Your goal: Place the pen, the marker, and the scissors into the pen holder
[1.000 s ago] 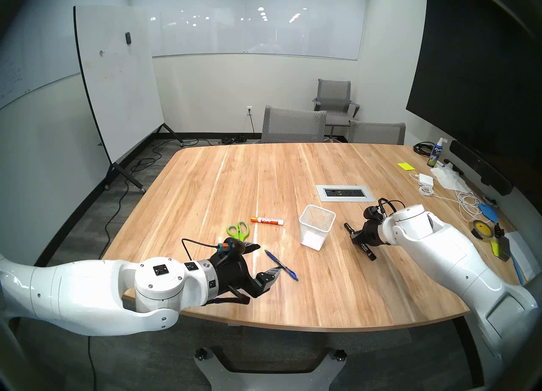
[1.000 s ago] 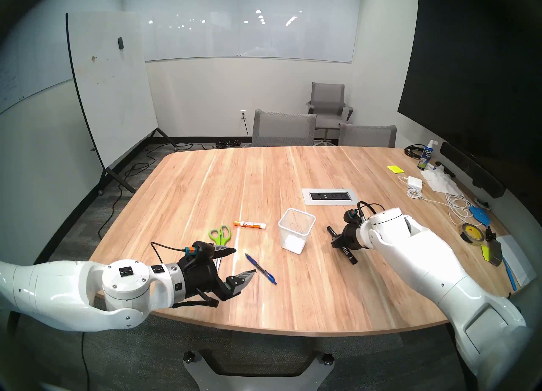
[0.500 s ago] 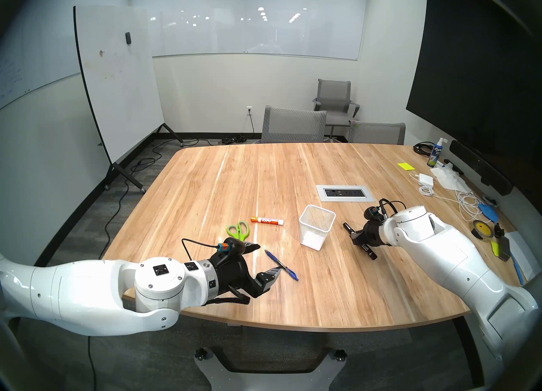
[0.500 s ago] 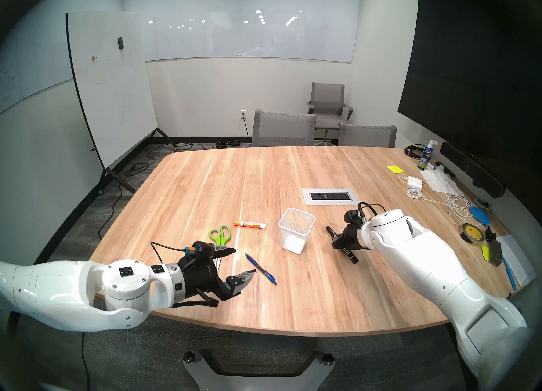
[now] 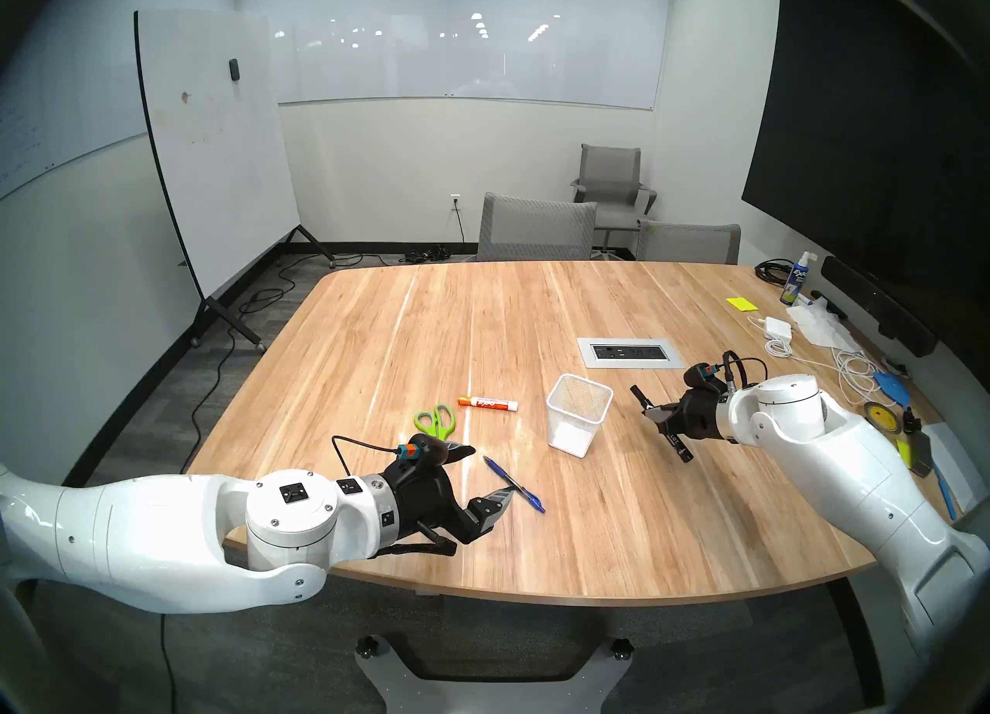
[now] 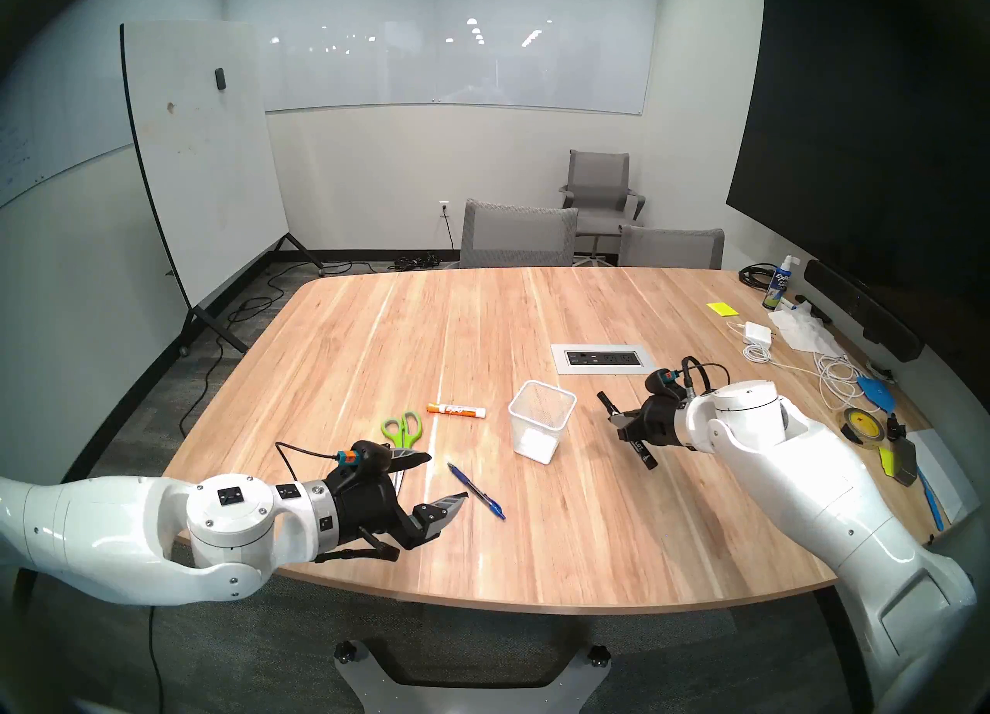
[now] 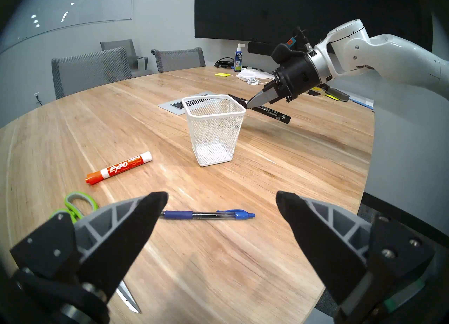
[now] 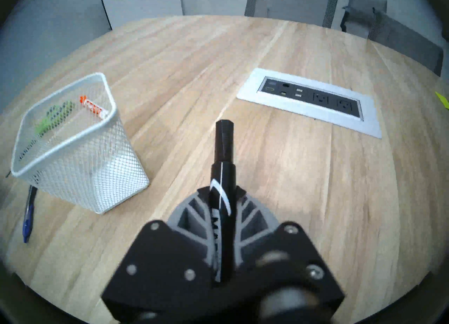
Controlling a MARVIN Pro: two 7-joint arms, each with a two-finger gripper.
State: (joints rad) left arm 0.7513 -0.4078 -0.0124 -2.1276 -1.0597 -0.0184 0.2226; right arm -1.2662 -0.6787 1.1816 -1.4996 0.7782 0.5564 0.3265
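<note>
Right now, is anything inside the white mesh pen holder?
No. The pen holder is empty: through the mesh only its white bottom shows. The scissors seen through it lie behind, on the table.

Counts, head left view unless noted:
- markers: 2. black marker (image 5: 676, 442) right of centre, orange marker (image 5: 488, 404) centre
- pen (image 5: 514, 484): 1, blue, lower centre
- scissors (image 5: 435, 420): 1, green handles, centre left
- pen holder (image 5: 578, 421): 1, white mesh, centre
- table (image 5: 482, 322): 1
- power outlet panel (image 5: 630, 352): 1, right of centre
- chairs: 3, upper centre; nearest chair (image 5: 535, 228)
- spray bottle (image 5: 795, 280): 1, upper right
- yellow sticky pad (image 5: 741, 304): 1, upper right
- tape roll (image 5: 878, 418): 1, right edge
- whiteboard on stand (image 5: 214, 150): 1, upper left
- grippers: 2. left gripper (image 7: 221, 202) bottom of left wrist view, right gripper (image 8: 222, 194) bottom centre of right wrist view
</note>
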